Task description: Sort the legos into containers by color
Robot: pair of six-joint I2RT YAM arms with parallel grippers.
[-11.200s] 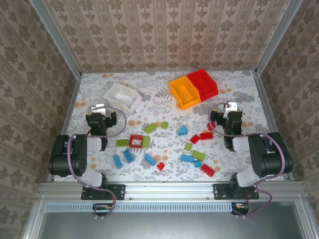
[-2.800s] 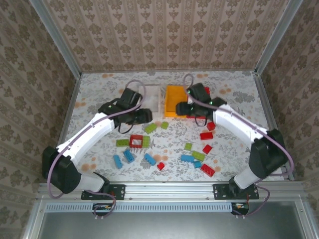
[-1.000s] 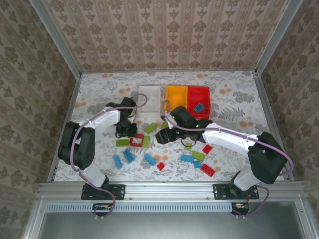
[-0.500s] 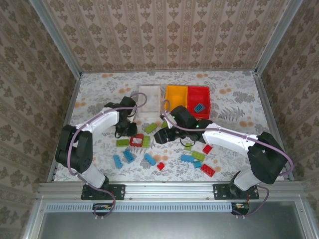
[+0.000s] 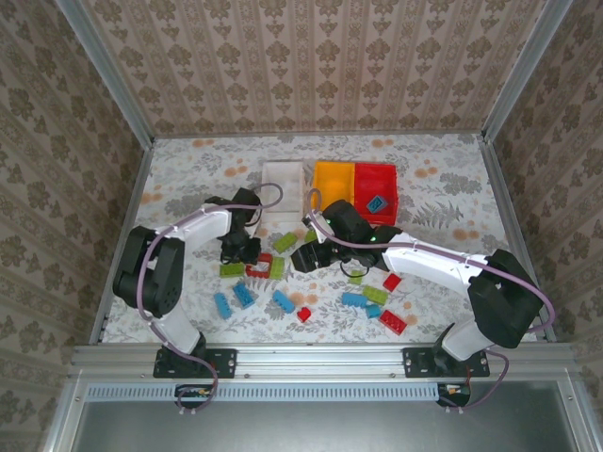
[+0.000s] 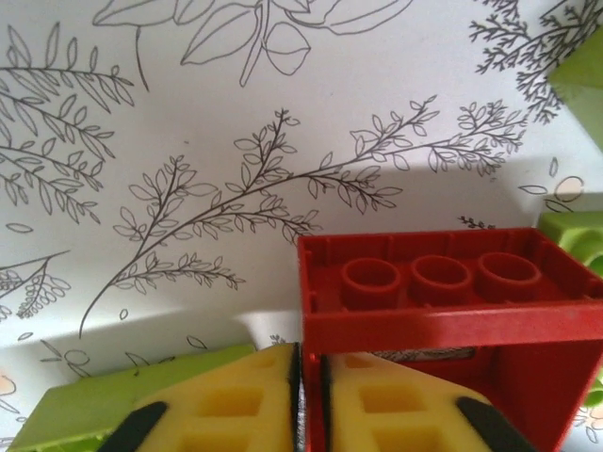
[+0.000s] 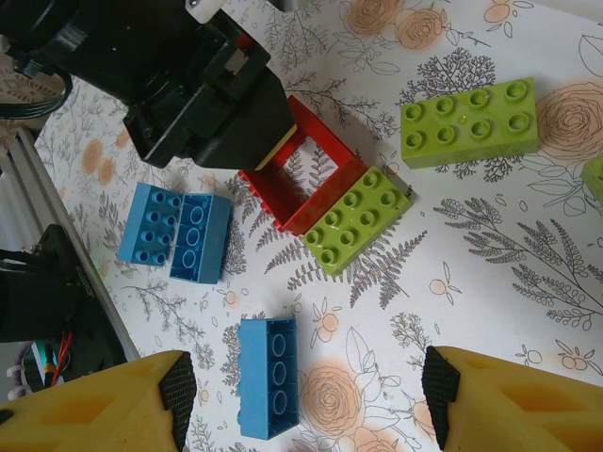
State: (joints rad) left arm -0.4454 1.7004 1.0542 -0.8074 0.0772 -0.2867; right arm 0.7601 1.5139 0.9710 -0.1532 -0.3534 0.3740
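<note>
Red frame lego (image 6: 452, 325), wall pinched in left jaws; right jaws spread above blue lego (image 7: 268, 377)

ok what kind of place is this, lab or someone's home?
Looks like an enclosed benchtop robot cell, probably a lab rig. An aluminium frame rail runs across the front, wallpaper-patterned panels box in a floral table, and the left arm and right arm are bolted at that rail.

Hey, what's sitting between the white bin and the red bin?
The orange-yellow bin stands in line between the white bin and the red bin, as the top view shows.
</note>
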